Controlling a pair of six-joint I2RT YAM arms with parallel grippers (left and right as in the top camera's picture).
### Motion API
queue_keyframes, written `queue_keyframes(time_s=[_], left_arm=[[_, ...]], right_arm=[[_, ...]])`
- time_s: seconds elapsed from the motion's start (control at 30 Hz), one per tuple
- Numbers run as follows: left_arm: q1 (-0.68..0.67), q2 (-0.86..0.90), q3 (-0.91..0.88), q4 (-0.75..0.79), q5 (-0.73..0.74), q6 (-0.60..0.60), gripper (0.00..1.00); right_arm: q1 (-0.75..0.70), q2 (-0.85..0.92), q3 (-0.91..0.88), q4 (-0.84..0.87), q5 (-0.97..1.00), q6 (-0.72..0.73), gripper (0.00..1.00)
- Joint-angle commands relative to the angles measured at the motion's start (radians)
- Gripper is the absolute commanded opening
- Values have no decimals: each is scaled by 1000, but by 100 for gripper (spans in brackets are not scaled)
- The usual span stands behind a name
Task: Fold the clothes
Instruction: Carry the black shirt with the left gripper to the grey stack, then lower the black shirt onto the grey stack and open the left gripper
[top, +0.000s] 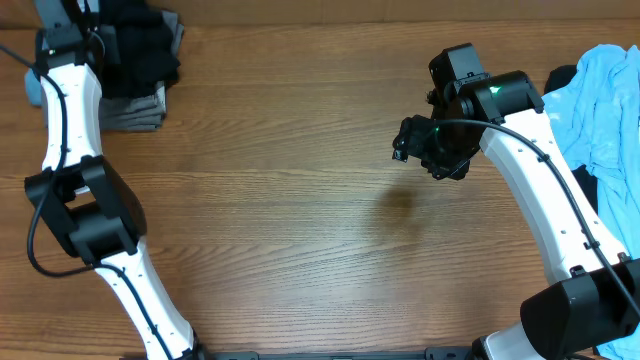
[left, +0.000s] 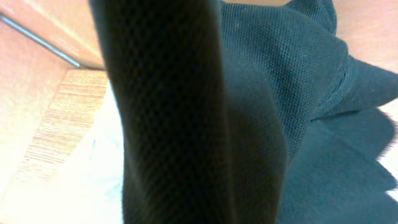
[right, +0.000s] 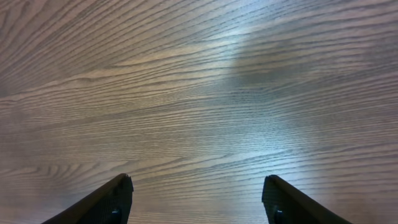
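Overhead view, top left corner of the table (top: 290, 210): the black shirt (top: 142, 48) lies in a bunched heap on a stack of grey folded garments (top: 135, 112). The left arm reaches up along the table's left edge, and the left gripper (top: 78, 22) sits at the heap's left side, partly cut off by the picture's edge.

Left wrist view: black knit cloth fills the middle and most of the right. One thick fold runs top to bottom through the middle and hides the fingers. We note the jaws all but closed, pinched on that fold of the shirt. A strip of wood grain and a pale blurred surface show at lower left; we cannot tell what the pale surface is.

Right of centre, the right gripper (top: 402, 140) hangs over bare wood, well apart from the shirt. Its wrist view shows both fingertips (right: 118, 190) spread wide, with only table grain between them and nothing held.

Far right edge: a light blue garment (top: 610, 95) lies crumpled, with dark cloth (top: 562, 78) showing from under it.
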Motion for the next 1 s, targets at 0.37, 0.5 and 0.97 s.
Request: queue_keyframes(time_s=[0.37,0.5,0.97], left_arm=[[124,95,24,190,-88,-18,8],[137,95,24,185,-88,-27,11],[132,89,25,159,-77,-86,100]], right_arm=[[4,-1,2,-24,10,35,72],[4,-1,2,-24,10,37,72],[4,-1,2,-24,10,36,73]])
